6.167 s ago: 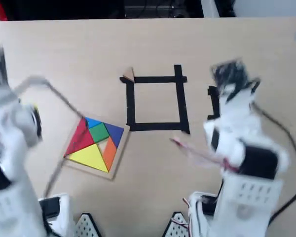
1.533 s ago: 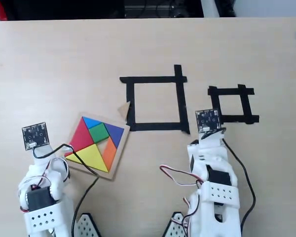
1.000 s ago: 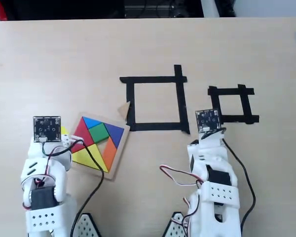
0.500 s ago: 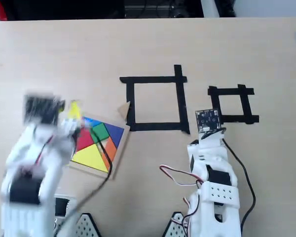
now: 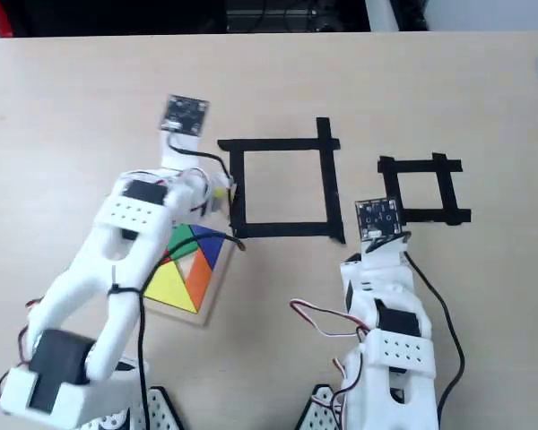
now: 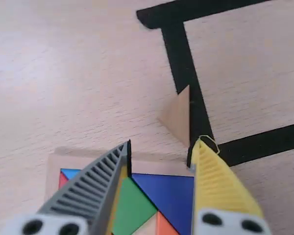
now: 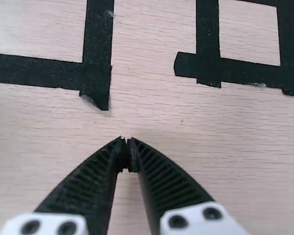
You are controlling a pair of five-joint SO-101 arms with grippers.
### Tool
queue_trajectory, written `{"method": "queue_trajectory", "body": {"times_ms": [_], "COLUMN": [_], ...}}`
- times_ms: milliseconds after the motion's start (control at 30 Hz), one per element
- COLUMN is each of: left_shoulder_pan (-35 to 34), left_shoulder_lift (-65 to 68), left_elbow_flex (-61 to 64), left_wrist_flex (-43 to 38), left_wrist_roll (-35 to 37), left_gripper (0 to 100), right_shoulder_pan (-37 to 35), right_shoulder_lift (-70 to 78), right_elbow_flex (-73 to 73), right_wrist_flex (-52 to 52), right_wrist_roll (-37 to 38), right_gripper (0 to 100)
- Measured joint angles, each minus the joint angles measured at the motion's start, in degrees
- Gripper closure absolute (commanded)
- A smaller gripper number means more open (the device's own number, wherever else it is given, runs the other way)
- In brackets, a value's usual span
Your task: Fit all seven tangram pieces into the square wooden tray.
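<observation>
The square wooden tray (image 5: 206, 300) lies left of centre, holding colourful pieces: blue (image 6: 169, 193), green (image 6: 132, 208), orange (image 5: 199, 276), yellow (image 5: 166, 285). A bare wood gap shows between them. A plain wooden triangle (image 6: 179, 117) lies loose on the table against the black tape, just beyond the tray's edge. My left gripper (image 6: 161, 147) hangs open over that edge, its tips short of the triangle; the arm (image 5: 117, 242) stretches across the tray and hides part of it. My right gripper (image 7: 126, 143) is shut with nothing in it, low over bare table below a tape corner.
A large black tape square (image 5: 282, 143) and a smaller one (image 5: 421, 215) mark the table. The right arm (image 5: 386, 313) stands folded near the front edge, below the two squares.
The left arm has swung up from beside the tray, forward and to the right across it, ending with its open gripper at the loose triangle. The right arm has kept still.
</observation>
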Motion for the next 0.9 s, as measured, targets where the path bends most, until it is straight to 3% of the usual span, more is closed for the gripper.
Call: {"method": "queue_trajectory", "body": {"times_ms": [100,333,433,567,733,900], "left_shoulder_pan": [2.02,2.64,2.64,2.81,2.81,2.81], "left_shoulder_lift": [2.64,8.97,12.13,15.56,16.88,17.93], "left_elbow_flex": [-0.26,3.16,3.34,1.76,-4.13,-6.33], "left_wrist_flex": [-2.73,-19.6,-22.51,-22.07,-13.1,-11.16], "left_wrist_roll": [0.44,0.26,-2.11,-2.81,-0.97,-0.62], "left_gripper": [78,78,78,78,78,78], "right_shoulder_pan": [0.0,0.0,0.0,0.0,0.0,0.0], "right_shoulder_lift": [0.0,0.0,0.0,0.0,0.0,0.0], "right_elbow_flex": [0.0,0.0,0.0,0.0,0.0,0.0], "right_wrist_flex": [0.0,0.0,0.0,0.0,0.0,0.0], "right_wrist_roll": [0.0,0.0,0.0,0.0,0.0,0.0], "right_gripper": [98.6,98.6,98.6,98.6,98.6,98.6]}}
